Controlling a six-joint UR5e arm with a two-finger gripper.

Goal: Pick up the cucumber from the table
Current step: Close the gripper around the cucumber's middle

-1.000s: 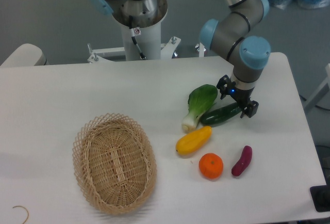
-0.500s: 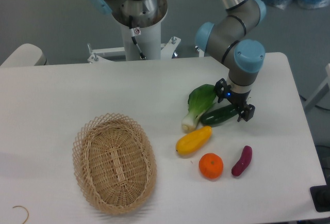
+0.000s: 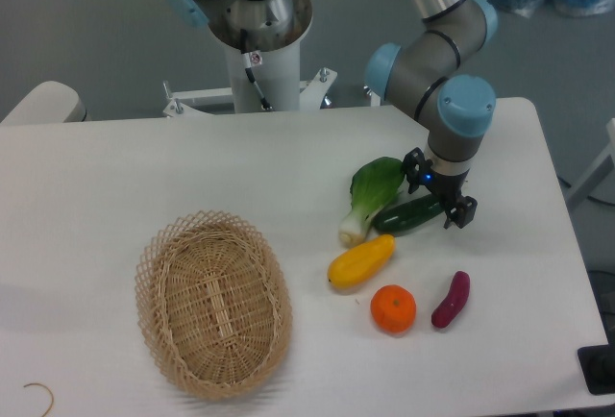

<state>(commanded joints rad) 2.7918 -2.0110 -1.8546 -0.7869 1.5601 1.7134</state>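
The dark green cucumber [image 3: 403, 216] lies on the white table [image 3: 115, 177], right of the middle, to the right of the bok choy and behind the yellow squash. My gripper [image 3: 438, 194] is down at the cucumber's right end, pointing straight down. Its two black fingers stand one on each side of that end, one behind it [image 3: 414, 169] and one in front of it [image 3: 460, 213]. The jaws look open around the cucumber, and the cucumber rests on the table. The cucumber's right tip is hidden under the gripper.
A leafy bok choy [image 3: 371, 192] touches the cucumber's left end. A yellow squash [image 3: 360, 261], an orange [image 3: 393, 308] and a purple sweet potato [image 3: 451, 300] lie just in front. A wicker basket [image 3: 212, 300] sits at the front left. The robot base [image 3: 259, 57] stands behind the table.
The gripper has shifted a little toward the front along the cucumber's right end, then held still. The cucumber has not moved.
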